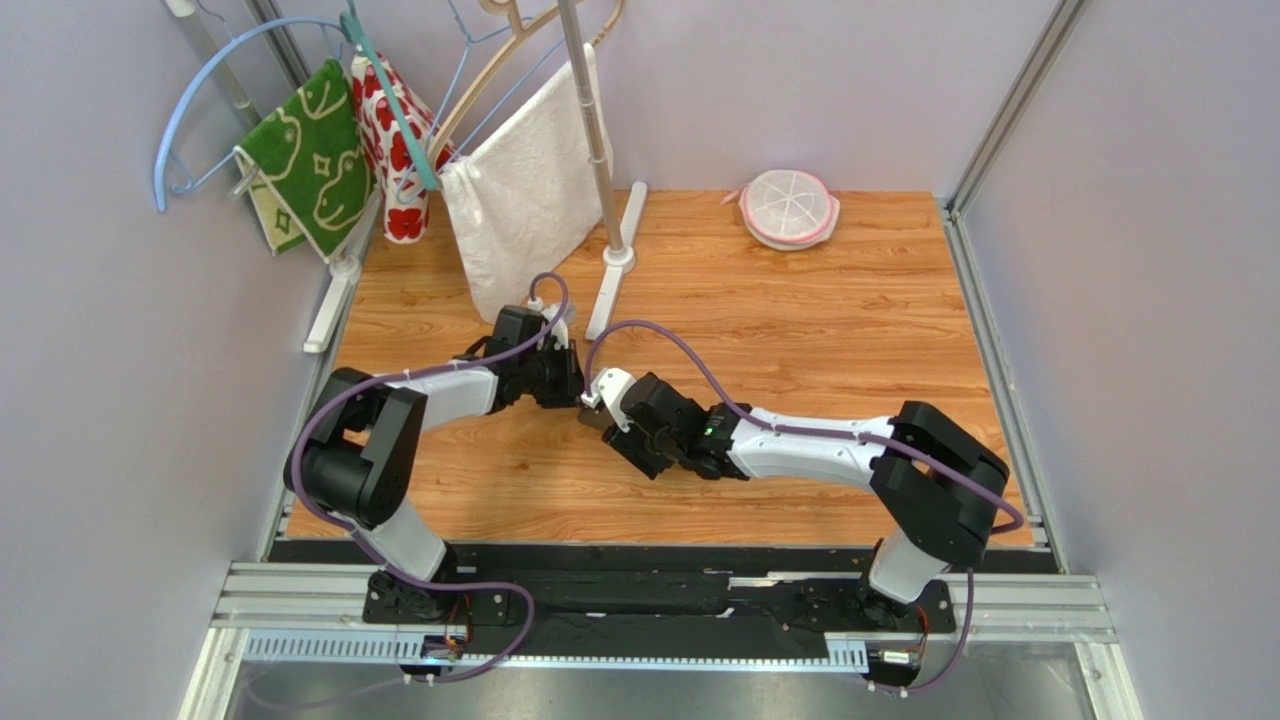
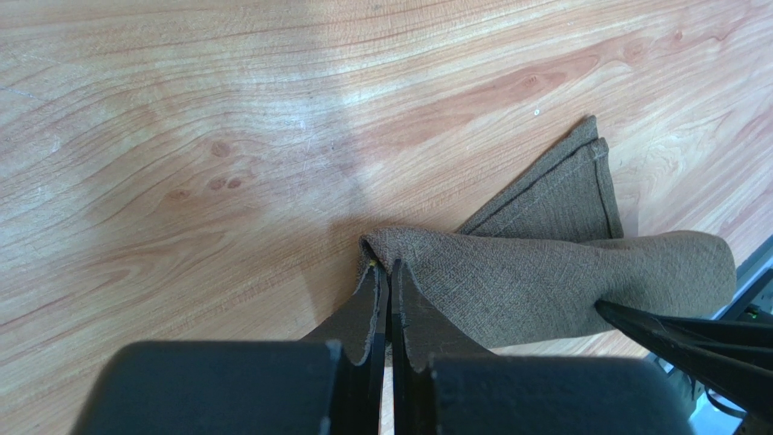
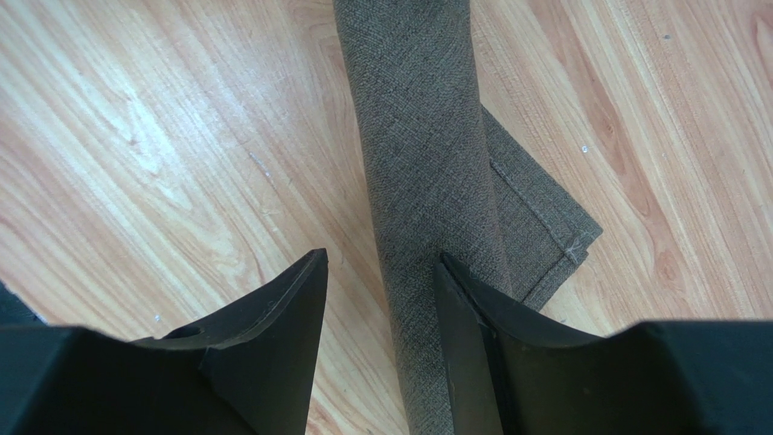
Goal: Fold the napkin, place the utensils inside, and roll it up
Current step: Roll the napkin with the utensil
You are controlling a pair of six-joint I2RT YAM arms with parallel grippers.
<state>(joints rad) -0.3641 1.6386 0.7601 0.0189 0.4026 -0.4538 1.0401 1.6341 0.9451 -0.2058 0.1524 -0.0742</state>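
Note:
The dark brown napkin (image 2: pixel 544 272) lies on the wooden table as a long roll, with a hemmed corner (image 3: pixel 553 236) sticking out from under it. My left gripper (image 2: pixel 383 267) is shut on one end of the roll. My right gripper (image 3: pixel 381 256) stands open astride the other part of the roll (image 3: pixel 426 136), its right finger against the cloth and its left finger apart over bare wood. In the top view both grippers, left (image 1: pixel 576 393) and right (image 1: pixel 609 428), meet at mid-table and cover the roll. The utensils are hidden.
A hanger rack at the back left carries a green patterned cloth (image 1: pixel 308 150), a red-and-white cloth (image 1: pixel 394 143) and a white towel (image 1: pixel 526 180); its pole foot (image 1: pixel 616 255) stands on the table. A round pink-rimmed dish (image 1: pixel 789 207) sits at the back. Walls enclose both sides.

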